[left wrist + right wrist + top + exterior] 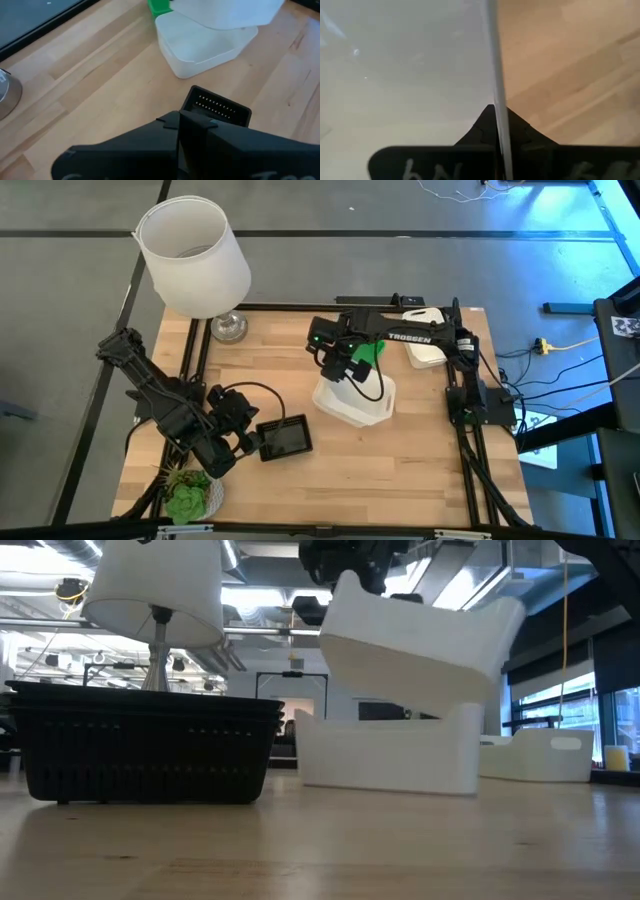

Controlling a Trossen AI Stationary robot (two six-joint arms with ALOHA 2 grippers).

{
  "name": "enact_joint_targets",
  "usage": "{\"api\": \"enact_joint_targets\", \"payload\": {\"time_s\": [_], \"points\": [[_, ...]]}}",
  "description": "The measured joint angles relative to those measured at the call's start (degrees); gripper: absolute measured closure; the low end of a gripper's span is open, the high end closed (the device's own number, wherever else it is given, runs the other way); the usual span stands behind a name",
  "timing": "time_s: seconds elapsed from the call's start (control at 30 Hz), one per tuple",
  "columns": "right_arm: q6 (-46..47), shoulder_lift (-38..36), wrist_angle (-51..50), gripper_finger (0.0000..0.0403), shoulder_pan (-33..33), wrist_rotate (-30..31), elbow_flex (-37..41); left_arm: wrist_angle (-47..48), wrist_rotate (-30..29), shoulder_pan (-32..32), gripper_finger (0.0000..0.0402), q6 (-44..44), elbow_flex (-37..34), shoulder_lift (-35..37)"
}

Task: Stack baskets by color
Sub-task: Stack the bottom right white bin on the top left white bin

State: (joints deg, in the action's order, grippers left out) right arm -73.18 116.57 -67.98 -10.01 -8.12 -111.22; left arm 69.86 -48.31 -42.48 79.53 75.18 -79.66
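Hanging tilted in the right hand [348,370], pinched shut on one wall — a white basket [420,635], directly above a second white basket [390,755] on the desk [400,470], long axes roughly matched. Third white basket [425,348] lying beyond. Left hand [250,442] shut on nothing, raised beside a black basket [285,437] — nearer the plant [188,498]. Green baskets [370,350]: number hidden.
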Motion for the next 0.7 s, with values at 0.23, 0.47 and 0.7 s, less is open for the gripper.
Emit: {"api": "enact_joint_targets", "payload": {"time_s": [0.23,0.47,0.7], "points": [[3.9,0.8,-3.2,0.0403,2.6,-1.1,0.0,0.0,0.0,0.0,0.0402,0.0,0.0,0.0],[4.0,4.4,-5.6,0.0403,4.5,-0.4,0.0,0.0,0.0,0.0,0.0401,0.0,0.0,0.0],[4.3,6.9,-6.6,0.0403,4.9,4.2,0.0,0.0,1.3,0.0,0.0402,-0.1,0.0,0.0]]}}
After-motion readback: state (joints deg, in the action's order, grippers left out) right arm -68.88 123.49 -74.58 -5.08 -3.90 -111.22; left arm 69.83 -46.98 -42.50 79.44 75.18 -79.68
